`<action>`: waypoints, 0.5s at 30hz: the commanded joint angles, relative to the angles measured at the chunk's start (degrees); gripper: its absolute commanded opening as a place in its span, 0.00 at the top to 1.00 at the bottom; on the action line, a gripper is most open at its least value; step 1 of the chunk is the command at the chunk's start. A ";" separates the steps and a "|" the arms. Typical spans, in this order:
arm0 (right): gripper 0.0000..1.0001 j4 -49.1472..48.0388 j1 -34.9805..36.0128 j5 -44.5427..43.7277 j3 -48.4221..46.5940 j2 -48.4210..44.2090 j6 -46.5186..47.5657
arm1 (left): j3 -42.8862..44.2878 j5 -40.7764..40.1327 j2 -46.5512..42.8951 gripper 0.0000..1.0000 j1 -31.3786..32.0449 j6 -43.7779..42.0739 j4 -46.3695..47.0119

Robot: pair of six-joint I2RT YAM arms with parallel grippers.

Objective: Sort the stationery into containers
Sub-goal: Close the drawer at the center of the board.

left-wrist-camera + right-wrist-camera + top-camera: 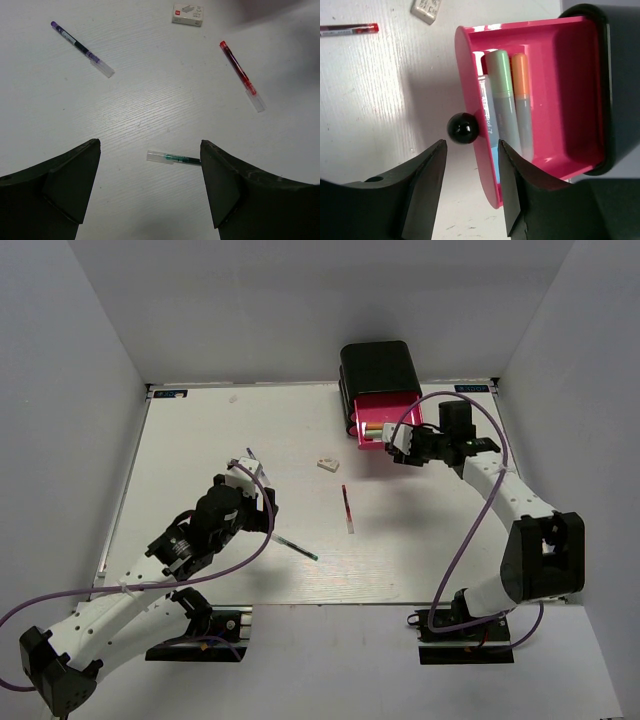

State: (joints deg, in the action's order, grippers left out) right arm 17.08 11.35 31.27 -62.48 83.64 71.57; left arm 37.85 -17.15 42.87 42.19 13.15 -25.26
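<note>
3 pens (502, 95), 1 seemingly blue, occupy the pink-red drawer (565, 90).

Three pens lying on desk (150, 105): purple pen (81, 48), red pen (239, 74), teal pen (172, 159). One white block (188, 14) lying there. Three markers (502, 95) sitting in one drawer (570, 90).

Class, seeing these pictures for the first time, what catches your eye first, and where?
The bright pink drawer stands pulled out of the black case at the far right of the table, with a pale green marker and an orange-capped pen lying inside. The right gripper is closing on the drawer's black knob. At the left, the left gripper is open over a dark teal pen.
</note>
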 commanded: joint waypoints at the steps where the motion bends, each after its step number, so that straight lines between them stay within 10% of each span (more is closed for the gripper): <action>1: 0.49 1.47 -0.37 0.29 -2.47 1.18 3.93 | -0.49 -0.34 -0.25 0.10 -0.10 0.04 0.47; 15: 0.54 -4.34 -0.28 -6.92 -2.39 4.87 7.96 | -0.49 -0.34 0.28 0.10 -0.10 0.04 0.47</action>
State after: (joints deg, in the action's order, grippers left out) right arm 14.52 11.29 25.98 -62.50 88.09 77.10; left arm 37.85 -17.17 43.07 42.19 13.15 -25.26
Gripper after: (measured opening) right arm 0.462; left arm 0.903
